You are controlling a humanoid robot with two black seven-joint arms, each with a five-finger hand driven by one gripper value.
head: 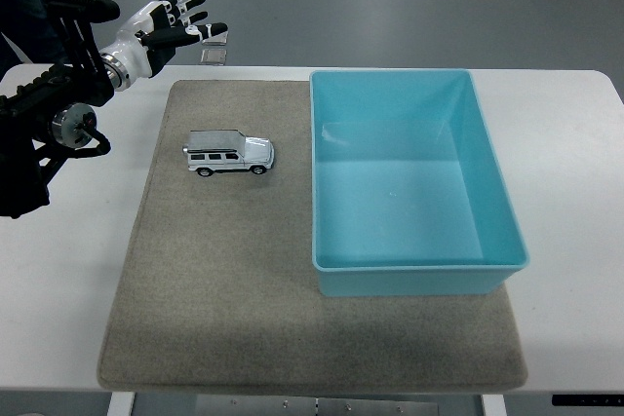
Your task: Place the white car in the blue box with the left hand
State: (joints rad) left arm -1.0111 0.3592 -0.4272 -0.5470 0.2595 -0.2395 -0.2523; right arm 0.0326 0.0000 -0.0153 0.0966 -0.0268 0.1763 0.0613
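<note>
Left hand [168, 24] hovers spread open up behind the white car [229, 154], which looks small, hard, probably light, so pinch its sides.

Left robot hand [168, 24] raised (fingers spread)

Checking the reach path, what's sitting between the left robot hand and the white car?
Nothing: in the head view, only bare grey mat and white table lie between the open left robot hand and the white car.
</note>
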